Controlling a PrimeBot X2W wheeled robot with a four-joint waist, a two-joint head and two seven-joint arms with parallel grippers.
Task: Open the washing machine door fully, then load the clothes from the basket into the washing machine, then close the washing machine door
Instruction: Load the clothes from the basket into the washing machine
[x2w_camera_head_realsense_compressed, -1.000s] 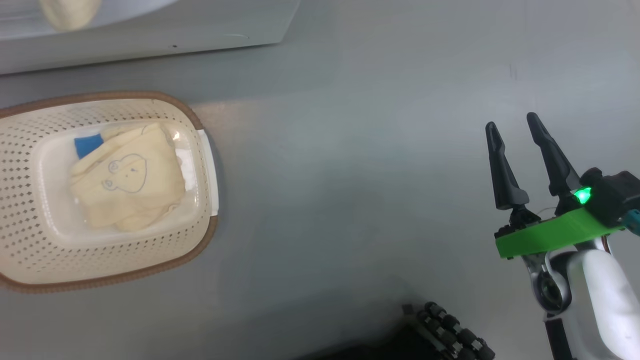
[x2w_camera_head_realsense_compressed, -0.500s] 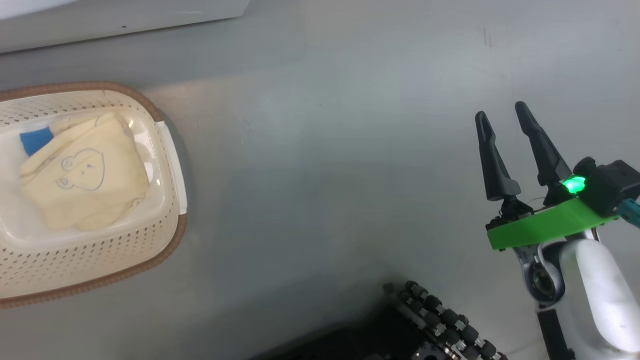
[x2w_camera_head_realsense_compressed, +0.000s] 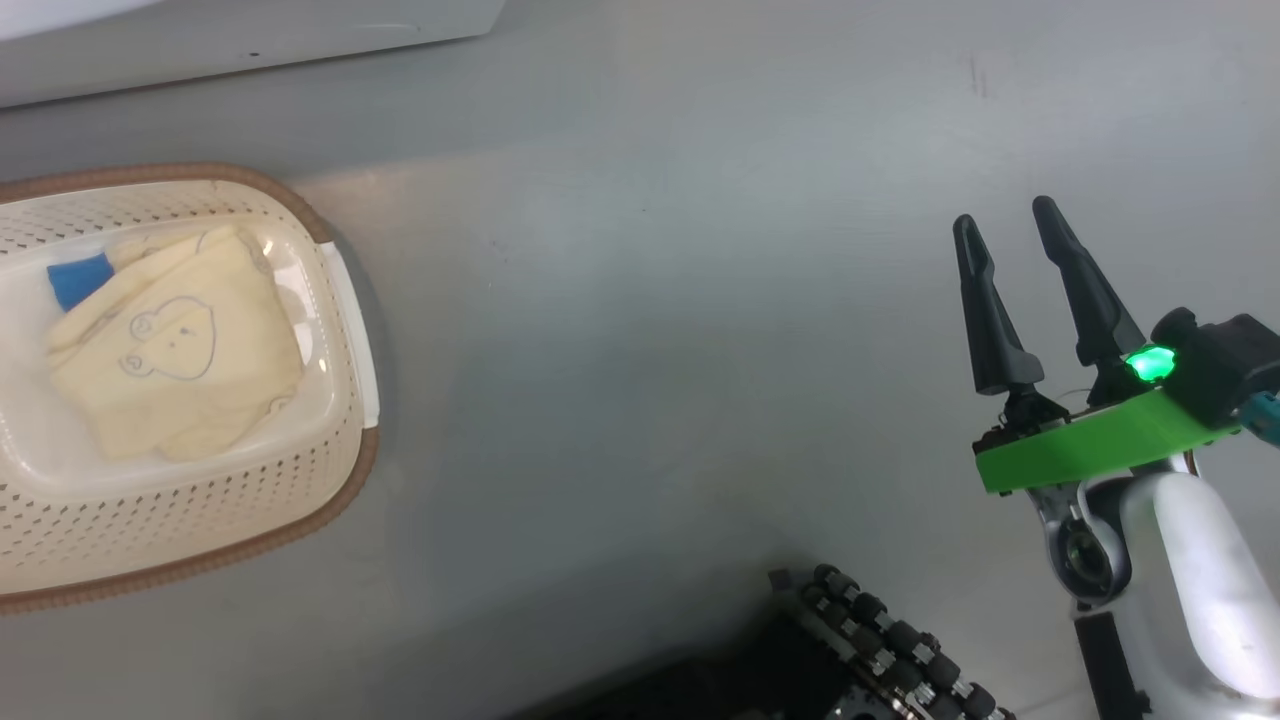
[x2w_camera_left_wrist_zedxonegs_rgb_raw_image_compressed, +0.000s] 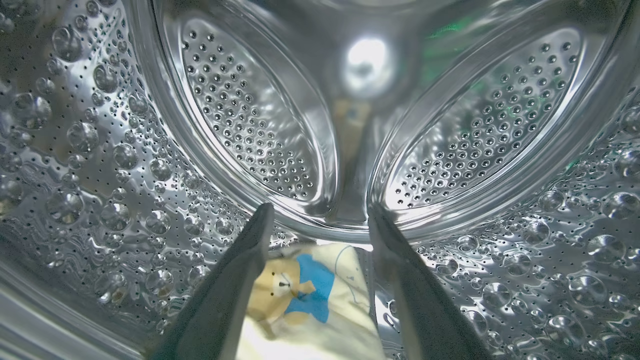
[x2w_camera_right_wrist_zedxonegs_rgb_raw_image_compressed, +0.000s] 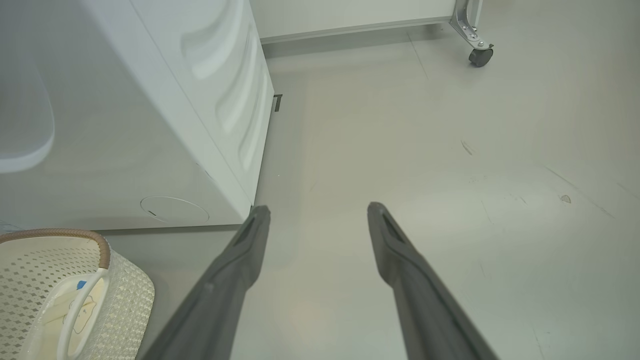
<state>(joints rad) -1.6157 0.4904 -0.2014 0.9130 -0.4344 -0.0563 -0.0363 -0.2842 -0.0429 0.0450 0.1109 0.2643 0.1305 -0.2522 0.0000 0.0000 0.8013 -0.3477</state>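
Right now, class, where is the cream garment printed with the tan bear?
In the left wrist view, the bear-print garment lies inside the perforated steel drum, at the bottom of the picture, between the left gripper's spread fingers.

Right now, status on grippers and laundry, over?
Left gripper open inside drum, bear garment below it. Right gripper open, empty. Outline garment in basket. No obstruction seen.

Right gripper (x2w_camera_right_wrist_zedxonegs_rgb_raw_image_compressed: 317, 208) — jaws apart — above floor (x2w_camera_right_wrist_zedxonegs_rgb_raw_image_compressed: 450, 200); basket (x2w_camera_right_wrist_zedxonegs_rgb_raw_image_compressed: 130, 300) near washing machine (x2w_camera_right_wrist_zedxonegs_rgb_raw_image_compressed: 125, 150).
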